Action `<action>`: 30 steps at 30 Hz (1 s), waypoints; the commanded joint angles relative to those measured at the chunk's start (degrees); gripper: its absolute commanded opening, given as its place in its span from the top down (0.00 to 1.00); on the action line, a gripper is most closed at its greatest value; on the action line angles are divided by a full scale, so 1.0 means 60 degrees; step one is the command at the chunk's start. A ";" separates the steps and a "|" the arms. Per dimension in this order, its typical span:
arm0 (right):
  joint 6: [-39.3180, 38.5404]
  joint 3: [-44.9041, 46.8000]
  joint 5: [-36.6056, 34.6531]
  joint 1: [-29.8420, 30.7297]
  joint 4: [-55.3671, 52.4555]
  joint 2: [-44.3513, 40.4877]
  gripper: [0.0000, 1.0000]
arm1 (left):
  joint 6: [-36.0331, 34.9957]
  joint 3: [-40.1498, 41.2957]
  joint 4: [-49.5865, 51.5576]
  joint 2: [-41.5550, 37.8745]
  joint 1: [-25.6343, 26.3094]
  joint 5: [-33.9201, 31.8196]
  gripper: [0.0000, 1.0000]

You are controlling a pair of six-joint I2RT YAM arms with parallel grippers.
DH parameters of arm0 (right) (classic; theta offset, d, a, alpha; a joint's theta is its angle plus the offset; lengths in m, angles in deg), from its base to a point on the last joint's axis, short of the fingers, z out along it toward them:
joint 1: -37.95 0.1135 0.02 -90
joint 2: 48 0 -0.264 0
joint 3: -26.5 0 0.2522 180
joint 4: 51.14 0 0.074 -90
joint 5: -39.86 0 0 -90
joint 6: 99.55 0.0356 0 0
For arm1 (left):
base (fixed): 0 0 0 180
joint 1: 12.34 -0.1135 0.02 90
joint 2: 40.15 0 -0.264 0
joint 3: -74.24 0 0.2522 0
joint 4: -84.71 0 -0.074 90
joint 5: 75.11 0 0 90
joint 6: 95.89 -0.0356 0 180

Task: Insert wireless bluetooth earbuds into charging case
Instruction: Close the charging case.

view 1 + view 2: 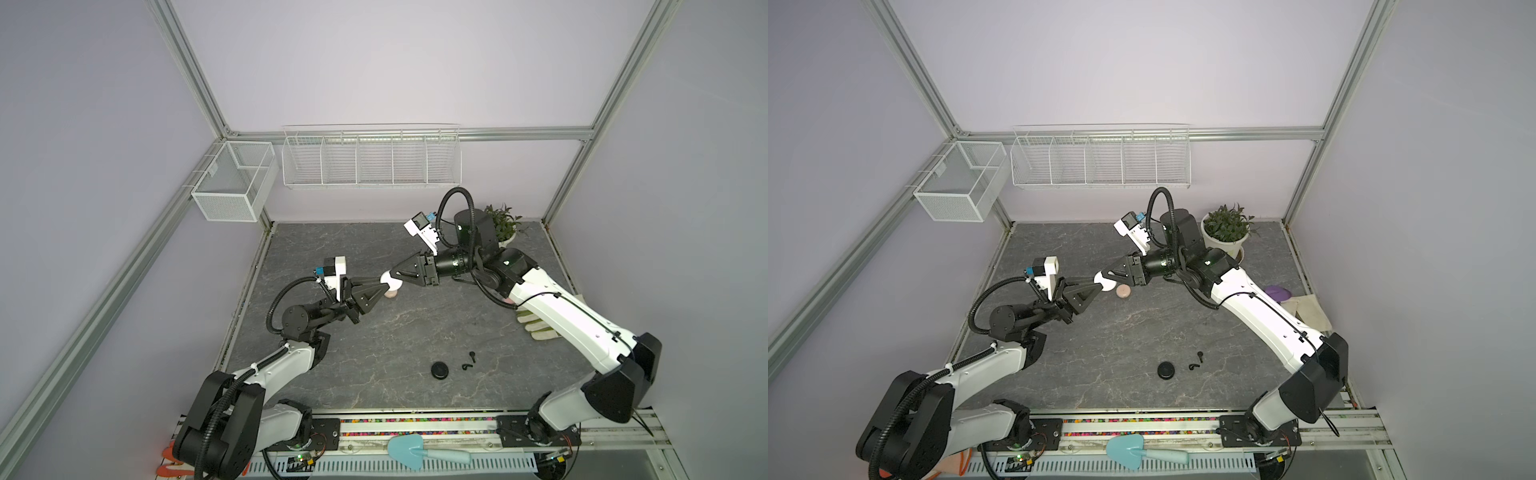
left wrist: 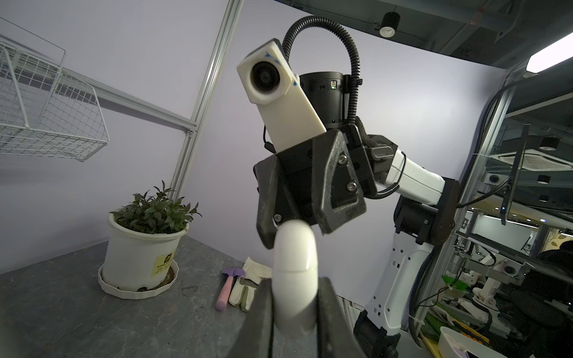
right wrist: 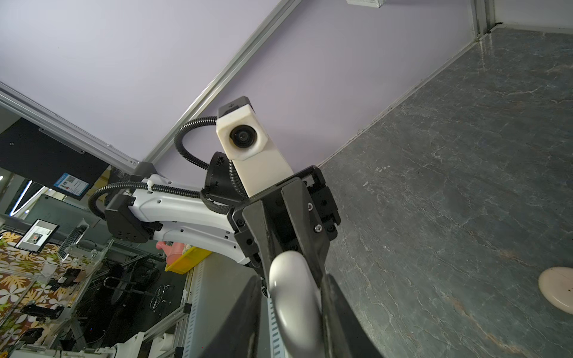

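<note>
White case (image 1: 395, 284) (interior hidden) between fingers (image 1: 368, 294)

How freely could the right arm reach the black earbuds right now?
Probably not yet: the right gripper is straddling the white case that the left gripper holds aloft. Otherwise nothing blocks its way to the black earbuds.

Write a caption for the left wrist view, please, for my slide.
Left end effector holds a glossy white round case edge-on; the right end effector straddles its far rim.
</note>
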 commanded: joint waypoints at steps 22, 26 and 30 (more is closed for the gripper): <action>-0.2345 0.0389 -0.0322 0.0992 -0.1235 0.0189 0.78 | 0.1290 -0.0777 0.0419 0.0321 -0.0405 -0.0949 1.00; -0.3051 0.0386 -0.0412 0.0991 -0.1450 0.0395 0.80 | 0.1681 -0.0808 0.0161 0.0483 -0.0548 -0.0978 1.00; -0.3508 0.0327 -0.0406 0.0997 -0.1592 0.0574 0.77 | 0.1906 -0.0885 0.0133 0.0573 -0.0673 -0.0965 1.00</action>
